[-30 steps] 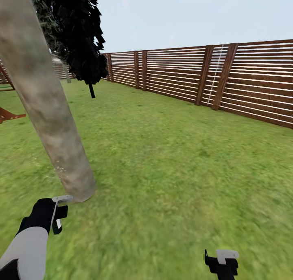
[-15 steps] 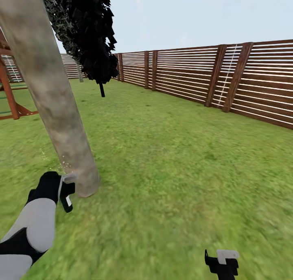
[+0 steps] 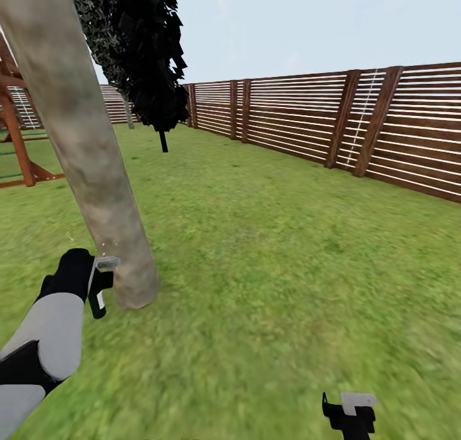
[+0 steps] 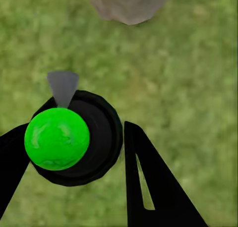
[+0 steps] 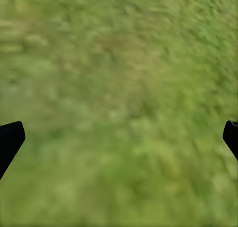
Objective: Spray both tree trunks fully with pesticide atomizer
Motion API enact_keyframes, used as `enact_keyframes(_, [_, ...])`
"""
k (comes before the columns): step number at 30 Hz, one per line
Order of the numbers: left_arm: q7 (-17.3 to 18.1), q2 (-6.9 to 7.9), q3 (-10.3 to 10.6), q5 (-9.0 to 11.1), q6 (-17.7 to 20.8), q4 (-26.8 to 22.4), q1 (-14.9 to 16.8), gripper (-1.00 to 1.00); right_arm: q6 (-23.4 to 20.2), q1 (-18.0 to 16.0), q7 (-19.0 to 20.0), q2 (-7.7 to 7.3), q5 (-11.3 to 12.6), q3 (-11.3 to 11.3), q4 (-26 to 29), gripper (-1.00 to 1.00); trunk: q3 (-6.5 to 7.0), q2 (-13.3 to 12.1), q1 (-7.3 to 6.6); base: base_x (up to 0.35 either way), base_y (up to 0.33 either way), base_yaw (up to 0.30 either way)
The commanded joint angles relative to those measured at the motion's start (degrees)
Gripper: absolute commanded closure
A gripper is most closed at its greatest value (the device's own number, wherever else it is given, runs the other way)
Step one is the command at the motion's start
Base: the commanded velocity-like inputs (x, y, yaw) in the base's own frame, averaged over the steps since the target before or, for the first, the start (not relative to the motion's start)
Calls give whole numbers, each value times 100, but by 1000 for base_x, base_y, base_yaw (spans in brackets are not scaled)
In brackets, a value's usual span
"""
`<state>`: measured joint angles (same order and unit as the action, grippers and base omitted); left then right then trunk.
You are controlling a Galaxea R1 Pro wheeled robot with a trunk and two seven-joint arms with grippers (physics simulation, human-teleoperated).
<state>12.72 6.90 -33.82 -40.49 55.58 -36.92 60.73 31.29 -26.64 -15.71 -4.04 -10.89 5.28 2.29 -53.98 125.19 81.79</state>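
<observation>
— How many trees stand on the lawn?
— Two: one trunk (image 3: 89, 164) close by, a second tree (image 3: 150, 75) with dark foliage farther back.
— Grippers?
— Two, the left gripper (image 3: 99, 286) and the right gripper (image 3: 349, 411).
— Atomizers?
— One atomizer (image 4: 74, 138), with one green ball on top.
— Anything else?
— One slatted fence (image 3: 333, 129) and one wooden play frame (image 3: 16, 132).

A flat green lawn (image 3: 275, 248) with a blurred grass texture spreads across the whole ground. A reddish-brown fence (image 3: 307, 129) of horizontal slats on slanted posts runs along the right side and bends round behind the far end. At the left edge stands a red-brown wooden frame (image 3: 16, 139) with angled legs. Above the fence the sky (image 3: 307, 24) is pale blue with thin cloud, the light even.
</observation>
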Motion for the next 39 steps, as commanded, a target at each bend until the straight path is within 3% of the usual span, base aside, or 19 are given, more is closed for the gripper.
enact_keyframes(1, [2, 15, -3, 1, 0, 0, 25, 100, 0, 0, 2, 0, -1, -1, 0, -100, 0, 0, 0, 0, 0, 261])
enact_keyframes(6, [87, 292, 1, 3, -2, -7, -45, 100, 0, -3, 5, 0, -1, -1, 0, -100, 0, 0, 0, 0, 0, 208])
enact_keyframes(10, [211, 219, 27, -6, -12, 17, -307, 100, 0, -2, 9, -8, -7, -1, 0, -100, 0, 0, 0, 197, -8, 11])
enact_keyframes(23, [195, 198, 6, -3, -21, 9, -325, 100, -2, -2, 6, 4, -1, -1, 0, -100, 0, 0, 0, 138, -239, 3])
enact_keyframes(28, [195, 194, -2, -1, -21, 12, -325, 100, -5, -2, 6, 9, -1, -1, 0, -100, 0, 0, 0, 95, -275, 222])
enact_keyframes(31, [198, 102, -3, 5, -28, 18, -337, 100, -4, -3, 6, 9, -1, -1, 0, -100, 0, 0, 0, 92, -277, 276])
enact_keyframes(39, [232, 39, 5, 14, -59, 77, -454, 100, -3, -1, 6, 9, -1, -1, 0, -100, 0, 0, 0, 127, -287, 124])
